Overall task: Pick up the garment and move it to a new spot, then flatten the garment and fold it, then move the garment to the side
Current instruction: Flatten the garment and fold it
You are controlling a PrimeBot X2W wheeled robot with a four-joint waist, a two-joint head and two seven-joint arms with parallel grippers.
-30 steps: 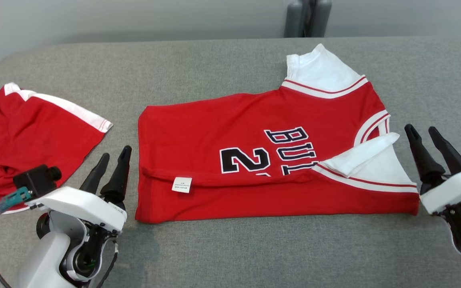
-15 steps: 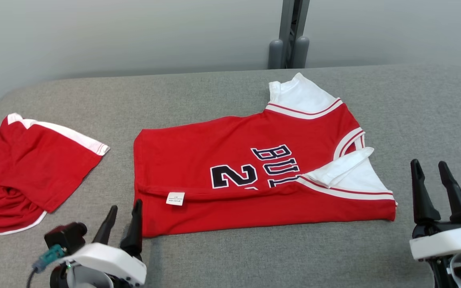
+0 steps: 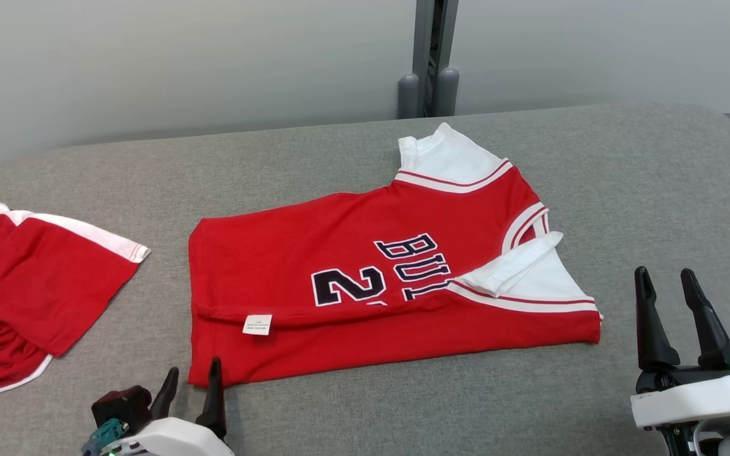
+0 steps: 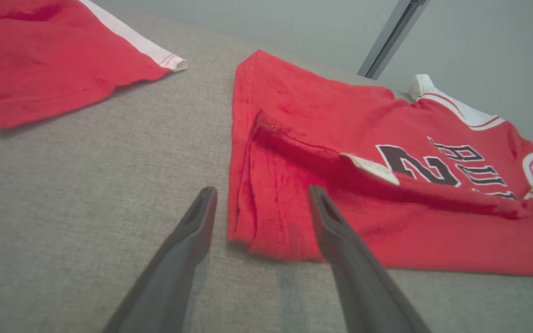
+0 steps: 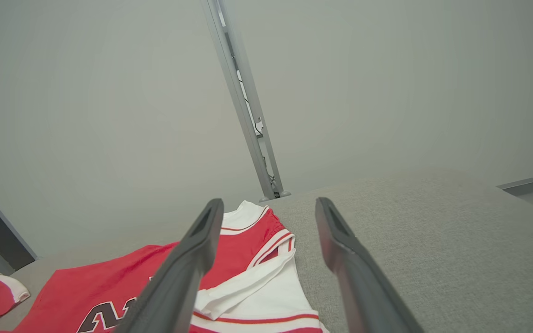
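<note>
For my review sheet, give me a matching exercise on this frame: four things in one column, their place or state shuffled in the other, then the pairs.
1 jersey
2 red shorts
3 care label
4 right pincer

A white, on the jersey's folded-over edge
B open, touching nothing, right of the jersey
C bunched, far left
D near edge folded over, mid-surface

Pairs: 1-D, 2-C, 3-A, 4-B

free: table (image 3: 656, 190) right of jersey (image 3: 352, 291) | obstacle: shorts (image 3: 29, 285) at left edge

head: high, looking down | left wrist: low, close | right wrist: raised, facing wall (image 5: 109, 92) | shared: jersey (image 3: 339, 253)
</note>
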